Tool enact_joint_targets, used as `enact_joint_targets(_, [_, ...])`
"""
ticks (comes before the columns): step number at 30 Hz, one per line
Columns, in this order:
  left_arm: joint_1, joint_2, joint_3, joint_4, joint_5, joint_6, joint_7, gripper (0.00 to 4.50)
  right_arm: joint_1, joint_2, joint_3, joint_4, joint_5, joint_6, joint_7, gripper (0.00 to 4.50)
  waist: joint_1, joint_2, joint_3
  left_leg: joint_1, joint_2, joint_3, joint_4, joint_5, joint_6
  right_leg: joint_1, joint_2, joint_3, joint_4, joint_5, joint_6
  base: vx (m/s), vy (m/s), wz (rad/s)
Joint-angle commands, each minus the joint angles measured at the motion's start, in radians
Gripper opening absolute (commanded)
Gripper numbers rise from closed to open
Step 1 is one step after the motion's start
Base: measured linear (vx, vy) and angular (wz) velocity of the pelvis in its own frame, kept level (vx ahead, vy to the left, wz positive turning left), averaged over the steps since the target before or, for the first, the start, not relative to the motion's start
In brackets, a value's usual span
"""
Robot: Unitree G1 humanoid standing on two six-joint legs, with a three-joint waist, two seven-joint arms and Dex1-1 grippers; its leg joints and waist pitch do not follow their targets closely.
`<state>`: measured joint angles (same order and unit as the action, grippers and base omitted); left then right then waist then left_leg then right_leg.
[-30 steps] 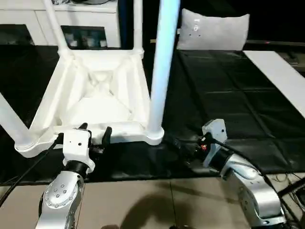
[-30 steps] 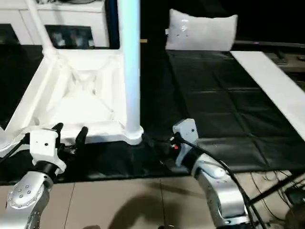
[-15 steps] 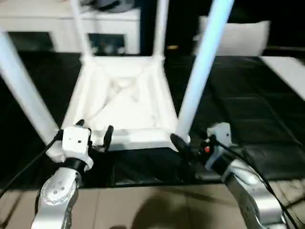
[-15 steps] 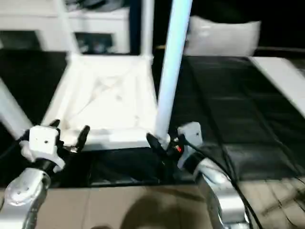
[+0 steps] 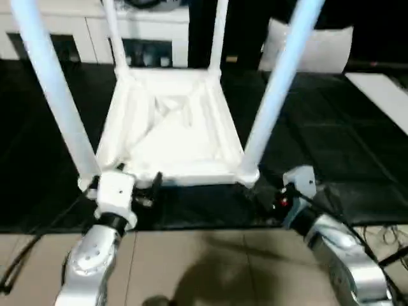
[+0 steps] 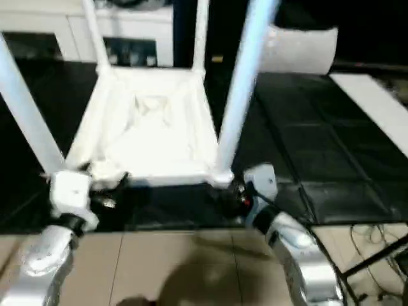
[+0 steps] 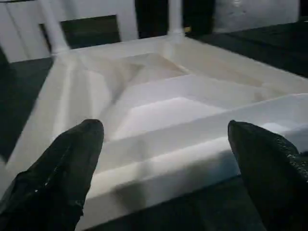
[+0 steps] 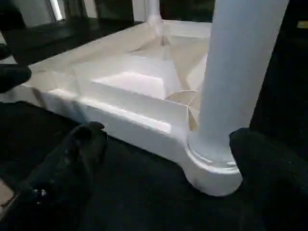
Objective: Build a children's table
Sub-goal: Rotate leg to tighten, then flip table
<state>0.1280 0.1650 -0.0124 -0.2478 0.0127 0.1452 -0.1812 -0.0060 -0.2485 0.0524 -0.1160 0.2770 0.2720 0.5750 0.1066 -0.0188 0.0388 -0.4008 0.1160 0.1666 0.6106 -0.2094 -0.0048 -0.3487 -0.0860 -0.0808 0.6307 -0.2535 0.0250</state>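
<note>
Black mat [image 5: 331,140] underlying all, children's table [image 5: 172,127] upside down upon it, four legs up, left hand [image 5: 137,185] level at its near rim, fingers apart, right hand [image 8: 168,159] spread beside near-right corner leg [image 8: 236,82], touching nothing

We see the children's table [image 5: 172,137] in plain white all over, its upturned underside crossed by diagonal ribs, and its four legs white with a faint bluish cast on the two nearest us. Under it the mat [image 5: 331,140] is black, marked off into large squares. Our left gripper [image 5: 137,185] and right gripper [image 5: 264,199] have black fingers on white housings, with silver forearms. The floor [image 5: 210,268] along the mat's near edge is beige tile. The cabinet [image 5: 83,25] past the mat's far edge is white with dark glass doors.
</note>
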Motion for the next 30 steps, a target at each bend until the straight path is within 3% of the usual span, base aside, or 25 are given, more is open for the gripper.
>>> enact_joint_targets(1, [-0.001, 0.001, 0.009, -0.01, 0.001, 0.01, 0.01, 4.49, -0.02, -0.003, 0.011, -0.003, 0.005, 0.01, 0.016, 4.5, -0.006, 0.011, -0.025, 0.023, 0.133, -0.082, -0.106, -0.391, -0.06, -0.003, -0.098, 0.056, -0.12, -0.497, -0.117, 0.0, 0.0, 0.0])
enact_joint_targets(2, [0.0, 0.0, 0.01, -0.011, 0.002, 0.011, 0.01, 4.49, -0.022, -0.011, 0.019, -0.004, -0.001, 0.011, 0.021, 4.5, 0.003, 0.0, -0.017, -0.045, 0.094, -0.117, -0.134, -0.435, -0.027, 0.043, -0.105, 0.005, -0.103, -0.466, -0.12, 0.0, 0.0, 0.0])
enact_joint_targets(3, [0.004, -0.001, 0.011, -0.014, 0.002, 0.011, 0.009, 4.49, -0.026, -0.018, 0.028, -0.002, -0.005, 0.01, 0.029, 4.5, -0.002, 0.022, -0.031, -0.038, 0.071, -0.13, -0.145, -0.494, -0.027, 0.048, -0.087, -0.023, -0.098, -0.429, -0.121, -0.031, -0.004, 0.23])
enact_joint_targets(4, [0.005, -0.002, 0.011, -0.015, 0.003, 0.011, 0.009, 4.49, -0.028, -0.018, 0.028, -0.001, -0.004, 0.01, 0.029, 4.5, -0.013, 0.032, -0.033, -0.03, 0.058, -0.151, -0.142, -0.465, -0.017, 0.052, -0.086, -0.031, -0.1, -0.345, -0.157, 0.014, -0.012, 0.49])
enact_joint_targets(5, [0.006, -0.002, 0.012, -0.017, 0.003, 0.012, 0.009, 4.49, -0.031, -0.019, 0.028, 0.001, -0.002, 0.011, 0.03, 4.5, -0.019, 0.033, -0.029, -0.03, 0.047, -0.172, -0.141, -0.411, 0.002, 0.06, -0.087, -0.037, -0.103, -0.279, -0.18, 0.014, -0.012, 0.49])
enact_joint_targets(7, [0.01, 0.0, 0.011, -0.021, 0.002, 0.012, 0.011, 4.49, -0.032, -0.022, 0.031, 0.002, -0.001, 0.009, 0.035, 4.5, -0.018, 0.033, -0.025, -0.031, 0.031, -0.191, -0.141, -0.365, 0.018, 0.065, -0.086, -0.04, -0.103, -0.262, -0.195, 0.009, -0.029, 0.52])
enact_joint_targets(8, [0.011, 0.001, 0.01, -0.022, 0.002, 0.013, 0.012, 4.49, -0.034, -0.023, 0.032, 0.003, -0.001, 0.008, 0.039, 4.5, -0.017, 0.032, -0.021, -0.032, 0.027, -0.194, -0.142, -0.374, 0.014, 0.067, -0.089, -0.04, -0.106, -0.283, -0.2, 0.002, -0.033, 0.52])
enact_joint_targets(9, [0.012, 0.003, 0.008, -0.023, 0.004, 0.013, 0.011, 4.49, -0.035, -0.022, 0.03, 0.005, -0.001, 0.006, 0.039, 4.5, -0.011, 0.026, -0.02, -0.04, 0.011, -0.197, -0.128, -0.376, -0.004, 0.08, -0.119, -0.031, -0.125, -0.344, -0.214, 0.013, -0.037, 0.54])
enact_joint_targets(11, [0.014, 0.005, 0.005, -0.025, 0.008, 0.013, 0.01, 4.49, -0.036, -0.02, 0.03, 0.009, -0.004, -0.002, 0.039, 4.5, -0.009, 0.027, -0.021, -0.038, 0.023, -0.194, -0.109, -0.341, -0.01, 0.088, -0.14, -0.024, -0.139, -0.365, -0.217, 0.028, -0.043, 0.48])
enact_joint_targets(12, [0.014, 0.005, 0.005, -0.025, 0.008, 0.013, 0.009, 4.49, -0.035, -0.018, 0.029, 0.011, -0.005, -0.003, 0.035, 4.5, -0.006, 0.028, -0.018, -0.047, 0.026, -0.196, -0.106, -0.294, -0.001, 0.099, -0.143, -0.028, -0.143, -0.364, -0.208, 0.037, -0.039, 0.36])
enact_joint_targets(13, [0.013, 0.006, 0.005, -0.023, 0.008, 0.015, 0.008, 4.49, -0.036, -0.017, 0.03, 0.014, -0.003, -0.003, 0.031, 4.5, -0.01, 0.036, -0.018, 0.013, 0.109, -0.187, -0.101, -0.352, -0.031, 0.049, -0.126, 0.008, -0.124, -0.312, -0.192, 0.0, 0.0, 0.0])
enact_joint_targets(14, [0.012, 0.007, 0.004, -0.022, 0.008, 0.017, 0.007, 4.49, -0.036, -0.016, 0.031, 0.015, -0.002, -0.003, 0.03, 4.5, -0.006, 0.04, -0.023, 0.011, 0.12, -0.178, -0.118, -0.421, -0.072, 0.053, -0.12, 0.015, -0.104, -0.234, -0.19, 0.0, 0.0, 0.0])
enact_joint_targets(16, [0.011, 0.008, 0.004, -0.02, 0.009, 0.019, 0.005, 4.49, -0.037, -0.016, 0.033, 0.017, -0.001, -0.004, 0.03, 4.5, -0.004, 0.039, -0.026, 0.001, 0.113, -0.17, -0.13, -0.415, -0.086, 0.06, -0.11, 0.012, -0.09, -0.135, -0.175, 0.03, 0.005, -0.11])
enact_joint_targets(17, [0.01, 0.008, 0.004, -0.021, 0.009, 0.02, 0.005, 4.49, -0.037, -0.015, 0.034, 0.017, -0.001, -0.004, 0.031, 4.5, -0.005, 0.038, -0.036, -0.004, 0.102, -0.165, -0.126, -0.299, -0.064, 0.07, -0.106, 0.01, -0.076, 0.034, -0.15, 0.06, 0.01, -0.22])
enact_joint_targets(18, [0.009, 0.008, 0.004, -0.02, 0.009, 0.02, 0.004, 4.49, -0.039, -0.014, 0.035, 0.019, -0.001, -0.005, 0.032, 4.5, -0.008, 0.04, -0.038, 0.002, 0.102, -0.161, -0.12, -0.247, -0.042, 0.068, -0.106, 0.011, -0.071, 0.114, -0.142, 0.051, 0.017, -0.21])
enact_joint_targets(23, [0.004, 0.013, -0.002, -0.017, 0.007, 0.017, -0.007, 4.49, -0.052, -0.017, 0.049, 0.028, -0.012, -0.016, 0.048, 4.5, -0.022, 0.034, -0.042, 0.003, 0.106, -0.145, -0.109, -0.198, 0.01, 0.074, -0.115, 0.019, -0.068, 0.21, -0.148, 0.0, 0.0, 0.0])
enact_joint_targets(26, [0.0, 0.021, -0.008, -0.016, 0.009, 0.014, -0.016, 4.49, -0.055, -0.015, 0.051, 0.031, -0.015, -0.019, 0.046, 4.5, -0.024, 0.037, -0.042, 0.009, 0.114, -0.135, -0.106, -0.192, 0.035, 0.068, -0.112, 0.024, -0.065, 0.216, -0.162, 0.0, 0.0, 0.0])
enact_joint_targets(27, [-0.001, 0.02, -0.006, -0.013, -0.006, 0.016, -0.026, 4.49, -0.056, -0.013, 0.054, 0.032, -0.016, -0.02, 0.045, 4.5, -0.022, 0.038, -0.041, 0.017, 0.118, -0.129, -0.108, -0.254, 0.032, 0.065, -0.109, 0.027, -0.069, 0.169, -0.169, 0.0, 0.0, 0.0])
enact_joint_targets(29, [-0.001, 0.016, -0.004, -0.013, -0.014, 0.016, -0.028, 4.49, -0.055, -0.012, 0.055, 0.032, -0.016, -0.02, 0.045, 4.5, -0.019, 0.036, -0.035, 0.022, 0.119, -0.123, -0.114, -0.4, 0.007, 0.073, -0.114, 0.03, -0.085, 0.02, -0.168, 0.0, 0.0, 0.0])
enact_joint_targets(30, [0.0, 0.015, -0.002, -0.013, -0.017, 0.016, -0.028, 4.49, -0.052, -0.01, 0.056, 0.027, -0.013, -0.017, 0.047, 4.5, -0.01, 0.022, -0.008, -0.068, 0.042, -0.12, -0.106, -0.467, 0.024, 0.153, -0.156, -0.01, -0.159, -0.419, -0.063, 0.0, 0.0, 0.0])
